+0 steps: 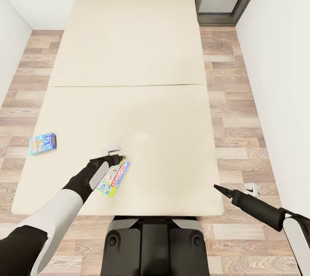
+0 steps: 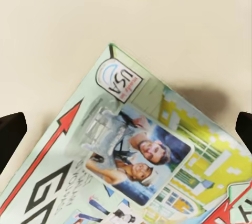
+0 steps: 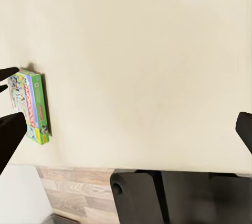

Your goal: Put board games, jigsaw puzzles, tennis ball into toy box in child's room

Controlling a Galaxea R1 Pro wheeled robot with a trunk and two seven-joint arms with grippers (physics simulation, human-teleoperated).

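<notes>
Head view looks down over the bed (image 1: 129,52) from its near end. Left wrist view sits close above the Monopoly box (image 2: 136,166); right wrist view faces it from farther right.

Two board games on the bed (image 1: 129,52): Monopoly one (image 1: 115,178) near the foot, smaller one (image 1: 42,144) further left.

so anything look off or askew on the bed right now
Nothing damaged or spilled. The Monopoly box lies skewed to the bed's edges under the open left gripper, and the blue game box sits near the bed's left edge.
</notes>
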